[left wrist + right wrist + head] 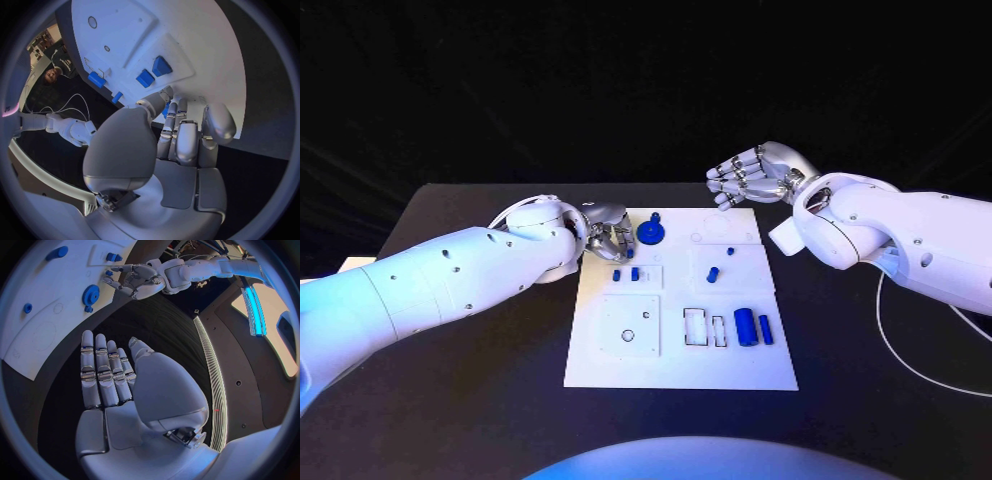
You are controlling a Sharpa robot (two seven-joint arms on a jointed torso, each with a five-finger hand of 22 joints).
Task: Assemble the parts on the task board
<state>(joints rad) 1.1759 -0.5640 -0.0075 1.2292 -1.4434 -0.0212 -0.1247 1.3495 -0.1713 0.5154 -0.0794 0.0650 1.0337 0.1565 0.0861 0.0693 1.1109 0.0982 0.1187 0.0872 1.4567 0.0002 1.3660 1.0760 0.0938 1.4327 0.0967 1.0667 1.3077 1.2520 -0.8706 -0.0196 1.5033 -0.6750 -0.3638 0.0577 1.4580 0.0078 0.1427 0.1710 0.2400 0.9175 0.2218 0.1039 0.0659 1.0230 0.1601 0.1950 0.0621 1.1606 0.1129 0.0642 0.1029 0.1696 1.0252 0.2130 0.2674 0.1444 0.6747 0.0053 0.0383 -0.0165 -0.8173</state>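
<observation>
The flat white task board (678, 370) lies on the matte black tabletop (473, 400), carrying small glossy blue parts: a toothed gear (655, 233), short pegs (617, 274) and two cylinders (746, 326). The silver left hand (606, 238) hovers with curled fingers at the board's far left corner beside the gear; whether it grips anything I cannot tell. The right hand (750, 172) hangs beyond the far edge, fingers nearly straight and close together, holding nothing.

Left hand over the task board

The left hand (181, 135) has its fingers curled toward the white task board (200, 45); blue parts (145, 78) sit just beyond its fingertips.
</observation>
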